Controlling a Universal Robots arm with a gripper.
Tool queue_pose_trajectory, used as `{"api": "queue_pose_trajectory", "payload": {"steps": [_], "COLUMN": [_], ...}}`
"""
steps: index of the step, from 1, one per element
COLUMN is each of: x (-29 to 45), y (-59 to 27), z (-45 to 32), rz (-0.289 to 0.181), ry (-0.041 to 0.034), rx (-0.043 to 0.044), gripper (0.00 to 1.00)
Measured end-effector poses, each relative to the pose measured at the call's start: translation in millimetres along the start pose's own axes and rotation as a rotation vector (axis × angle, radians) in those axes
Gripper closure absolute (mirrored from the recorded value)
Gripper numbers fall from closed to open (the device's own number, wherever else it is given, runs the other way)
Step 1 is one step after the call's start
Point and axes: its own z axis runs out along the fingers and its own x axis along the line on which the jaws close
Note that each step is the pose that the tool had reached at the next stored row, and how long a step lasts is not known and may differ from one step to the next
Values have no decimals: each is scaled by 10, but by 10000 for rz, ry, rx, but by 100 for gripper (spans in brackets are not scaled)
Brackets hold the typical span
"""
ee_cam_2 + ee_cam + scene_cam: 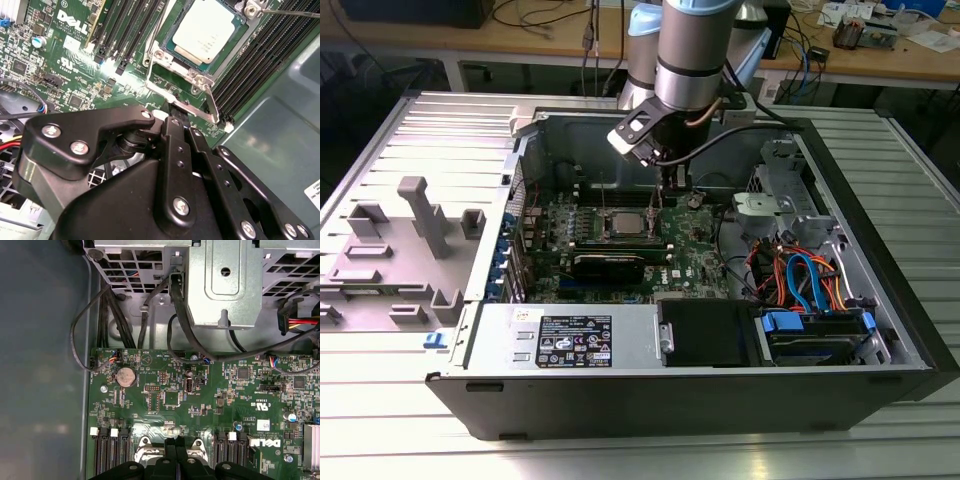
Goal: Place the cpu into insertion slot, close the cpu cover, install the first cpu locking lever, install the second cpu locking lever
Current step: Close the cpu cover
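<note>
Ridged metal table (910, 170), bearing an open black case (720, 395) laid on its side. On the exterior view's left, a grey panel (440, 150) with moulded grey blocks standing on it. Reaching down into the case from above, the arm (690, 50), grey with a silver band.

Along the case's near wall, a silver supply (570, 340), with a black box (705, 330) just beside it and a blue caddy (810, 325) toward the exterior view's right. Orange and blue cables (800, 275) looped behind the caddy. Green board (700, 250) (200, 400) across the case floor. In the first wrist view, bordered by a metal cage (225, 285) with black leads hanging from it.

Black gripper (665, 195) (175, 112) (175, 442) low over the board, just beside the slot (196, 61) on the exterior view's right. Narrow in both wrist views, fingertips drawn together.

Cover (212, 102) swung up off the slot on the gripper's side, with green board visible through its square cut-out. Fingertips right at the cover's outer bar. Pinching it or only touching: cannot tell.

Cpu (207, 30) (625, 223) seated flat in the slot, silver-grey top bare, dark rim all round. Long black memory banks (260, 55) on either side. Thin metal rod (290, 12) across the banks past the slot's far corner. Round silver cell (125, 376) on the board near its edge.
</note>
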Motion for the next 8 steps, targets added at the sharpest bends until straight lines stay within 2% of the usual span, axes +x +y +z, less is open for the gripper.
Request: {"api": "queue_pose_trajectory", "payload": {"steps": [8], "x": [1], "y": [-44], "z": [-1], "rz": [0], "ry": [0], "rx": [0], "gripper": [89]}}
